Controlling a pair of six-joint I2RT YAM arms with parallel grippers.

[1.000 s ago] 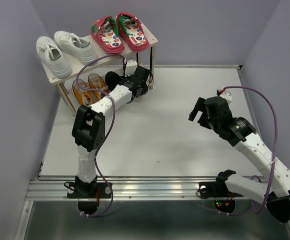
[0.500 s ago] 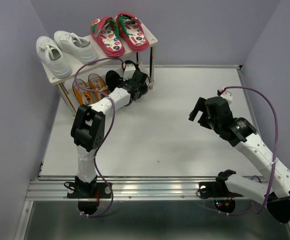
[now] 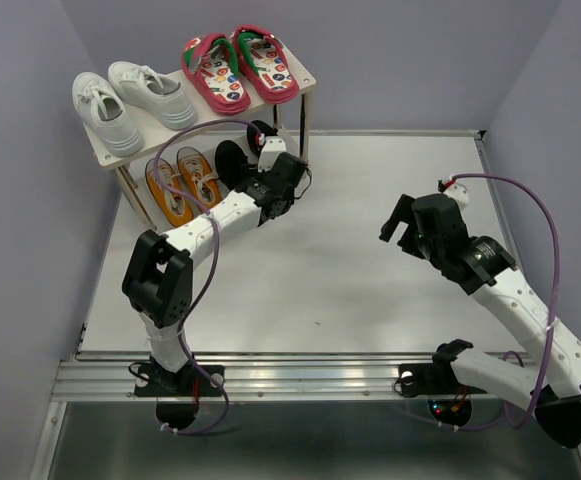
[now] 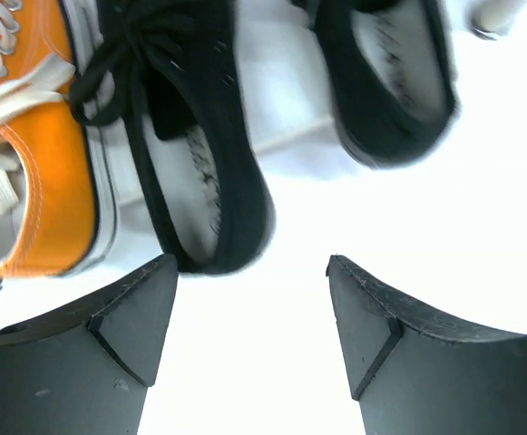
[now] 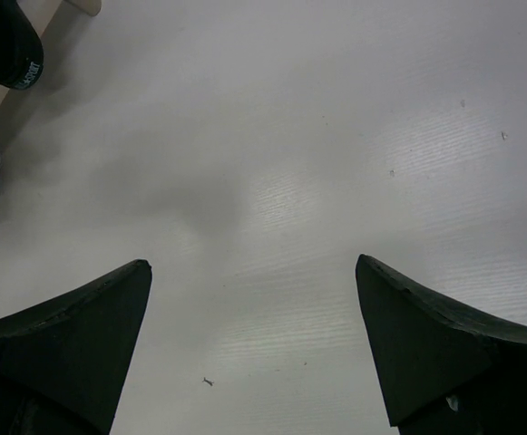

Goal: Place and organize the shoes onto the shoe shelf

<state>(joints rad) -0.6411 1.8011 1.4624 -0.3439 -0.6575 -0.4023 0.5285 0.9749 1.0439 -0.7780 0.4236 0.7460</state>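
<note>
At upper left of the overhead view stands the shoe shelf (image 3: 110,152), a small two-tier rack pushed toward the back wall. Its top board carries the white sneakers (image 3: 130,102) on the left and the red flip-flops (image 3: 238,68) on the right, each pair side by side with toes pointing inward, which I read as the tidy arrangement the task wants. On the lower board sit the orange sneakers (image 3: 183,181), and just right of them the black shoes (image 3: 242,155), filling the last slot.

My left end effector (image 3: 282,178) is just in front of that lower tier. Through its wrist camera I see its fingers (image 4: 122,313) spread apart with nothing between them, and the two black shoes (image 4: 204,154) lying just beyond, beside an orange sneaker (image 4: 36,172). I judge the black pair has been let go there.

My right end effector (image 3: 407,222) hovers over the bare bench (image 3: 350,270) at centre right, released and empty, well apart from the shelf, parked out of the way.

All four pairs appear shelved.
</note>
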